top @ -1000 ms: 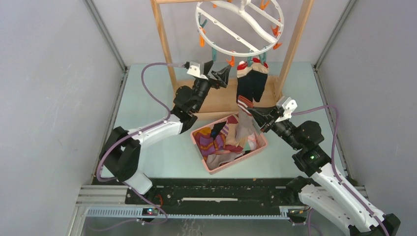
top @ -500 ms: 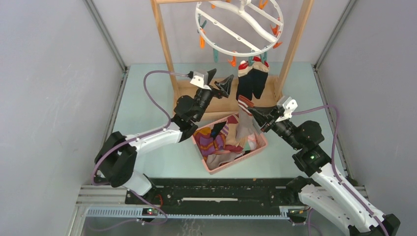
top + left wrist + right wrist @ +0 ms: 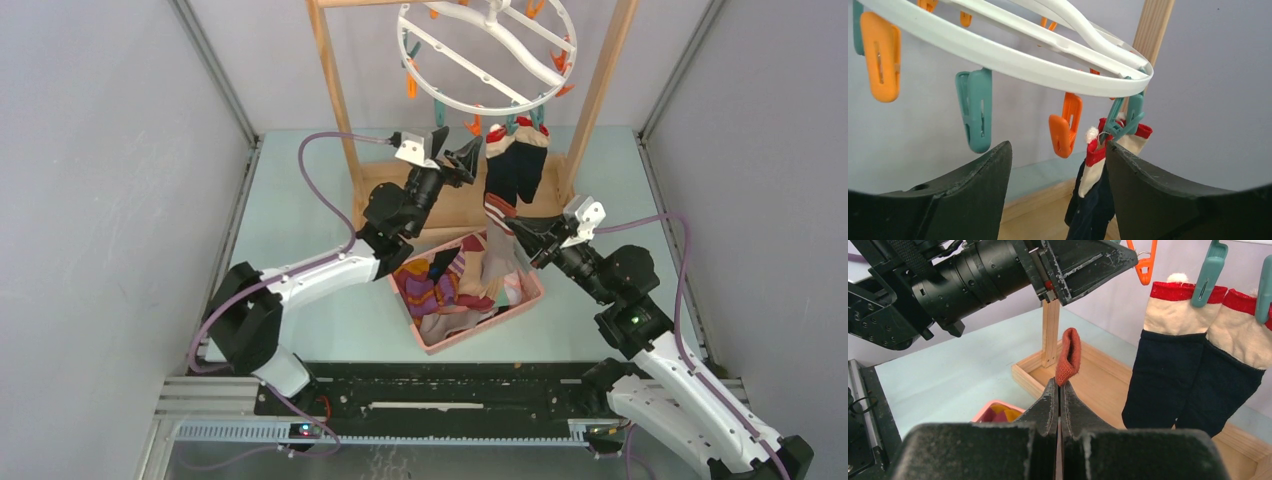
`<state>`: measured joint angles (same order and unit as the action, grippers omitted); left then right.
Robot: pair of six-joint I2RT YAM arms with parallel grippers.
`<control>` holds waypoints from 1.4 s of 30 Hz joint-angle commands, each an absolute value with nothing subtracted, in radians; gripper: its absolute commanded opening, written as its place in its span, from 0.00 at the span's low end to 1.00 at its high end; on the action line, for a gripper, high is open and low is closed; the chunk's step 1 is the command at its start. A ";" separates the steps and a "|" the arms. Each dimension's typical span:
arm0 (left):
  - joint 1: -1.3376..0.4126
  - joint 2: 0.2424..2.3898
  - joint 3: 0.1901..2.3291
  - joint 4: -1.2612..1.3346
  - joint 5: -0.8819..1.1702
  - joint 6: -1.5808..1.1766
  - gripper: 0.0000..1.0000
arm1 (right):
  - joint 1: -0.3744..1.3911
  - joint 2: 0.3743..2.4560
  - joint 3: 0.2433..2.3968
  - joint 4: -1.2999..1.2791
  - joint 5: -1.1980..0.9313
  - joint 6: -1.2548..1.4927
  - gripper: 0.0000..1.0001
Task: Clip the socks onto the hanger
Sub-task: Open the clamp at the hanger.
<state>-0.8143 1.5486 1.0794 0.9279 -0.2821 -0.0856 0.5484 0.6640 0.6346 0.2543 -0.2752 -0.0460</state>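
left gripper (image 3: 462, 160) has climbed to the hanger (image 3: 487, 108) rim at 6 o'clock, jaws apart and empty, lining up on an orange clip (image 3: 1064, 131); right gripper (image 3: 520, 232) stays clenched on the maroon-striped sock (image 3: 497, 213) at the left gripper's 5 o'clock, so clipping looks next

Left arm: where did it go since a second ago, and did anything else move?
The left arm swung its open jaws right, closer to the navy socks clipped on the hanger. Nothing was grabbed or dropped. The right arm stayed put, jaws shut on a red sock; the basket stayed too.
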 commanded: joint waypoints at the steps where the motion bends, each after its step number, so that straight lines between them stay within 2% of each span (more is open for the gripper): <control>1: -0.827 1.582 1.193 0.900 -0.333 -0.062 0.74 | 0.534 0.648 0.637 0.277 -0.269 -0.037 0.00; 6: -0.832 1.612 1.253 0.844 -0.393 -0.064 0.79 | 0.527 0.640 0.622 0.295 -0.270 -0.030 0.00; 15: -0.833 1.667 1.353 0.776 -0.443 -0.070 0.80 | 0.516 0.634 0.621 0.294 -0.273 -0.028 0.00; 37: -0.834 1.706 1.445 0.733 -0.543 -0.007 0.75 | 0.499 0.629 0.621 0.296 -0.285 -0.017 0.00; 42: -0.835 1.697 1.445 0.733 -0.540 -0.002 0.68 | 0.497 0.629 0.621 0.294 -0.285 -0.017 0.00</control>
<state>-0.8291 1.7100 1.3785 0.7151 -0.5186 -0.0341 0.5045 0.6418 0.6197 0.2558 -0.2802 -0.0349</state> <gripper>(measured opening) 0.706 0.008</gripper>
